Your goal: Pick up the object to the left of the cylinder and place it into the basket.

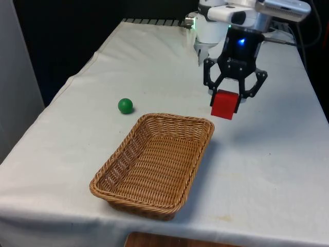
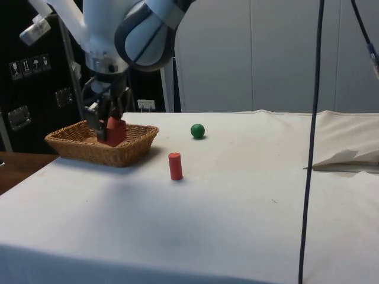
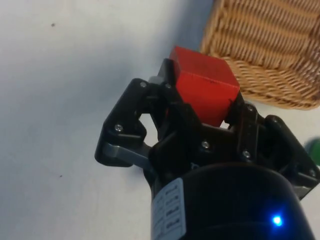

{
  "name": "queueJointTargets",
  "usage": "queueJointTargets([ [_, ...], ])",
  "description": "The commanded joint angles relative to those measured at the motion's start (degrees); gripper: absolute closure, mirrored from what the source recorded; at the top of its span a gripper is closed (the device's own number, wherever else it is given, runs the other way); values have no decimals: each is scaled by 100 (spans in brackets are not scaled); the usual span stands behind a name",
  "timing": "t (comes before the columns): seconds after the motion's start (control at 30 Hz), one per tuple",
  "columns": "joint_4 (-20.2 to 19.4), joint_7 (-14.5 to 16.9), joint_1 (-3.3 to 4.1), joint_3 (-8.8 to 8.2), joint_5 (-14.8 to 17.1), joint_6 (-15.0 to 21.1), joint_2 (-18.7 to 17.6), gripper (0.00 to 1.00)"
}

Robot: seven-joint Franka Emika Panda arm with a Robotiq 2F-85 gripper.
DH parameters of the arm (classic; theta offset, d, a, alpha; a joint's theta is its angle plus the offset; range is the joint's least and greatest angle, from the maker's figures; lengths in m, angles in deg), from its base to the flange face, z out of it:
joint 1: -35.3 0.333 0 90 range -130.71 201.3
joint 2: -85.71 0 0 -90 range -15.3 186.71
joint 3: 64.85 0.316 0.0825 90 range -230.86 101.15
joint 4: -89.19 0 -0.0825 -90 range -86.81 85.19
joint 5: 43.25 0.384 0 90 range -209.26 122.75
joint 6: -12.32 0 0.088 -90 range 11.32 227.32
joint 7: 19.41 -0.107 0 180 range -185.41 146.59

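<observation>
The end effector (image 1: 230,99) pinches the red block (image 1: 224,104) on opposite flat faces, off the tabletop (image 1: 277,154) just beside the basket (image 1: 154,198) rim — it looks light, rigid, sharp-edged, so a mid-face squeeze should hold without slipping.

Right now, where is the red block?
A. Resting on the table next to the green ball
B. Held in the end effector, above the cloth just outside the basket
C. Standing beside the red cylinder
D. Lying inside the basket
B: the end effector is clamped on the red block, which hangs in the air off the basket rim, not yet inside it.
</observation>
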Motion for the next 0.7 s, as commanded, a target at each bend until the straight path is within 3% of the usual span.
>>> queueJointTargets([
  [0.0,46,97,-92,52,74,23,-23,100],
  [0.03,69,120,-109,34,74,34,-40,100],
  [0.07,46,34,-23,-34,6,6,-29,100],
  [0.1,92,143,-120,17,80,46,-57,100],
  [0.37,264,367,-223,-155,189,172,-223,100],
  [0.4,252,298,-143,-241,132,132,-229,100],
  [0.43,286,395,-241,-172,201,183,-246,100],
  [0.63,441,619,-327,-315,361,286,-413,100],
  [0.67,424,579,-235,-418,332,241,-407,100],
])
